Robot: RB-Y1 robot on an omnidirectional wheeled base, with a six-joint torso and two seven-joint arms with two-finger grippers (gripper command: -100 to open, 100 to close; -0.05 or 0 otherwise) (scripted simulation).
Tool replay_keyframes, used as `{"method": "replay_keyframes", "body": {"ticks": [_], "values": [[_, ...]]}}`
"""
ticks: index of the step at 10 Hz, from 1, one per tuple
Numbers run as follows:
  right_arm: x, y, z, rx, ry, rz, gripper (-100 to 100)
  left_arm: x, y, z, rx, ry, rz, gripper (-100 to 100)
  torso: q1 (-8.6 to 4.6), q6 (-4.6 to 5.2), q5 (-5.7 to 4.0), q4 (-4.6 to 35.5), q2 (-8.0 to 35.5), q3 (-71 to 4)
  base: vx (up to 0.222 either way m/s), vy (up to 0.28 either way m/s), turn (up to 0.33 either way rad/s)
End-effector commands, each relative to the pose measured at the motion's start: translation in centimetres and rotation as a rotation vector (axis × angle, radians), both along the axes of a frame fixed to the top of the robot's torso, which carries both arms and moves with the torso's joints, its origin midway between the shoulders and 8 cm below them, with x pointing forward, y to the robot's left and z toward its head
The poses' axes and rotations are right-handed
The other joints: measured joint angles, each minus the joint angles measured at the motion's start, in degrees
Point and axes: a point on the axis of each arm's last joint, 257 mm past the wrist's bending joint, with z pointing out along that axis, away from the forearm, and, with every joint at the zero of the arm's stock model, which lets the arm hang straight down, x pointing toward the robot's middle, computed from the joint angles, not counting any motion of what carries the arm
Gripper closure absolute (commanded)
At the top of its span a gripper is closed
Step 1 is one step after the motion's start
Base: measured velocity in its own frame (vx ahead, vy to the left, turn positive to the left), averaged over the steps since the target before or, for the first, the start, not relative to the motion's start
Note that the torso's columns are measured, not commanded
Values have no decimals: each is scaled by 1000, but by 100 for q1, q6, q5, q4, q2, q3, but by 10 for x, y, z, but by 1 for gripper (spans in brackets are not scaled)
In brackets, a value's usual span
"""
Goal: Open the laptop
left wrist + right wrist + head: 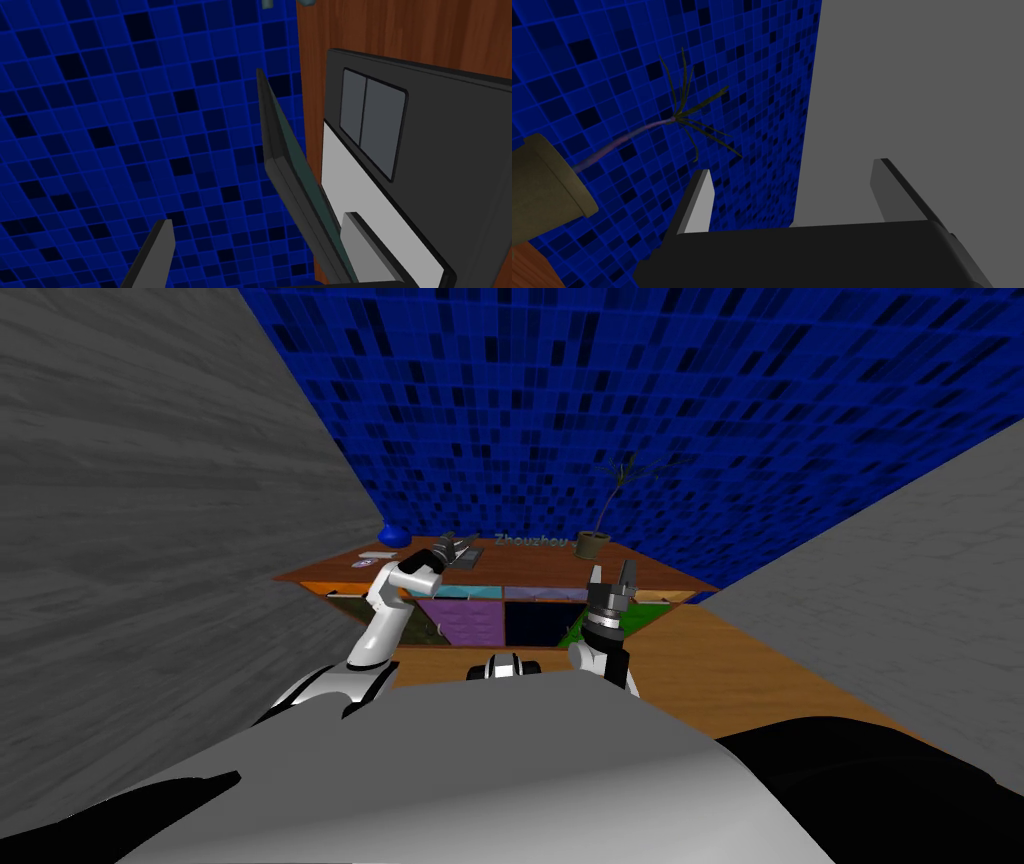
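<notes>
Task partly done. The laptop [440,165] sits on the left part of the wooden desk top [560,570], close to the far blue tiled wall. Its lid [287,165] stands well clear of the base, with the touchpad and keyboard deck exposed. Judged about half open, so more swing is needed.

The left gripper [258,219] is at the laptop with its fingers [367,245] spread wide. They straddle the lid's edge, one on the keyboard side and one behind the lid. Nothing is clamped; whether a finger touches the lid, cannot tell.

The right gripper [612,578] is raised to the right of the laptop, on the near side of the desk, fingers apart and empty. A potted plant [590,544] stands behind it, at the back of the desk.
</notes>
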Motion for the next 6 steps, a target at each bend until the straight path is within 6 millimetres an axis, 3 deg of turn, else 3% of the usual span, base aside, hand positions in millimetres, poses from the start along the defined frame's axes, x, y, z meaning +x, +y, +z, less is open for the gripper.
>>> {"method": "replay_keyframes", "body": {"ticks": [1, 6], "values": [[0, 0, 0, 0, 0, 0, 0, -7, -2, 13, -4, 3, -1, -100, -4, 0, -4, 8, 5, 2, 32, 11, 6], [0, 0, 0, 0, 0, 0, 0, -22, -7, 40, -4, 3, -5, -100, -19, 3, -9, 16, 26, 16, 31, 7, 9]]}}
